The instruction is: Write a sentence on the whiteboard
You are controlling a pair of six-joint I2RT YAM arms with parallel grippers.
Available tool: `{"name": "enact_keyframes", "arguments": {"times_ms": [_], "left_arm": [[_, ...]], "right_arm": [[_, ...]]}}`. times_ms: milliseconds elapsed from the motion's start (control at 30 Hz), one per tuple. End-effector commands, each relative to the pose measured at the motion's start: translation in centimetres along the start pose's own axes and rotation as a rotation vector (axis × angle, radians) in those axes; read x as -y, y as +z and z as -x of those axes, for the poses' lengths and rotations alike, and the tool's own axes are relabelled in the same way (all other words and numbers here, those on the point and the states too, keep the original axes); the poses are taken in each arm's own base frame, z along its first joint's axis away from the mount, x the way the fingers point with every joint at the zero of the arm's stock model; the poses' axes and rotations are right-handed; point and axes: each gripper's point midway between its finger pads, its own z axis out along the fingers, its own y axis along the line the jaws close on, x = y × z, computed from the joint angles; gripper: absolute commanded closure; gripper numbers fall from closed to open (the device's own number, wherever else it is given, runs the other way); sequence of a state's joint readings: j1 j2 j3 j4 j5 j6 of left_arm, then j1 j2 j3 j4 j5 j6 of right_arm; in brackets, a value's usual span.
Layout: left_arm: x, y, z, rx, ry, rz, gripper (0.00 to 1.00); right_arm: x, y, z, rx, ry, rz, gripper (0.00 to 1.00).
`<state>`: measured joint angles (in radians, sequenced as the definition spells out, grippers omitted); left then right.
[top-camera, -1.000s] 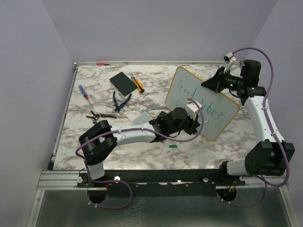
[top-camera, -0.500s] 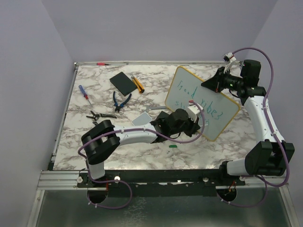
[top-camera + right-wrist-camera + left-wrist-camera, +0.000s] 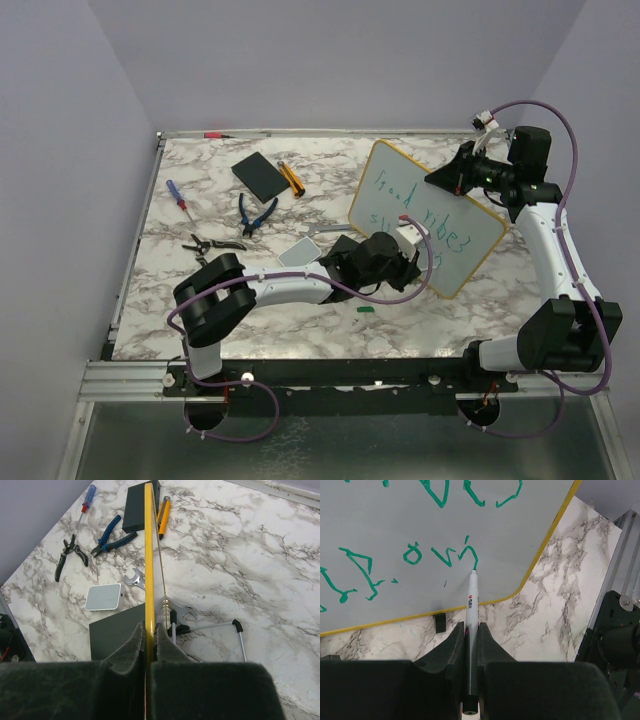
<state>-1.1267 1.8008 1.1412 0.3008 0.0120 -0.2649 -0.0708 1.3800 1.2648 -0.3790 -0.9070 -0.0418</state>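
- change: over the last second the left tool has edged a little toward the near side of the whiteboard, and the left arm's elbow has shifted slightly to the right with it. the right arm has not moved.
- meaning: judged from this, the second line of the sentence is being extended in short strokes. the top line looks complete and the lower line is only partly written, so the task is well along but not finished.
- left tool: clenched on the marker, whose barrel runs straight out between the fingers. the green tip touches the board at the end of the last stroke.
- right tool: clenched on the board's yellow rim, seen edge-on in its own view. it holds the far upper edge and props the board tilted.
- board position: right of centre on the surface, its written face turned toward the left arm, its lower rim down near the surface.
- relation: the last stroke sits close to the board's rounded lower corner, with the rim just beyond the tip. little blank board remains in that direction.
- risk, as a judgement: the next strokes need light pressure, or the board may shift in the right tool's hold.
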Motion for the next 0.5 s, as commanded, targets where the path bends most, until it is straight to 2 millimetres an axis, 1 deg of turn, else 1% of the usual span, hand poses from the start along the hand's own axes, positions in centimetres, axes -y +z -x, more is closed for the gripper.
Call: {"name": "enact_keyframes", "arguments": {"times_ms": [0,133,233,300,467], "left_arm": [[1.5,-1.0,2.3,0.046,0.006,-0.042,1.00],[2.6,-1.3,2.7,0.052,-0.003,-0.076,1.00],[3.3,-1.0,2.7,0.050,0.001,-0.091,1.00],[3.4,-0.7,2.6,0.047,0.004,-0.093,1.00],[3.5,-0.1,3.1,0.057,0.012,-0.091,1.00]], "right_arm": [[-0.5,0.1,-1.9,-0.050,0.062,0.003,0.99],[-0.5,0.1,-1.8,-0.049,0.061,0.003,0.99],[-0.5,0.1,-1.9,-0.050,0.062,0.005,0.99],[-0.5,0.1,-1.9,-0.050,0.061,0.004,0.99],[-0.6,0.0,-1.8,-0.048,0.060,0.003,0.99]]}}
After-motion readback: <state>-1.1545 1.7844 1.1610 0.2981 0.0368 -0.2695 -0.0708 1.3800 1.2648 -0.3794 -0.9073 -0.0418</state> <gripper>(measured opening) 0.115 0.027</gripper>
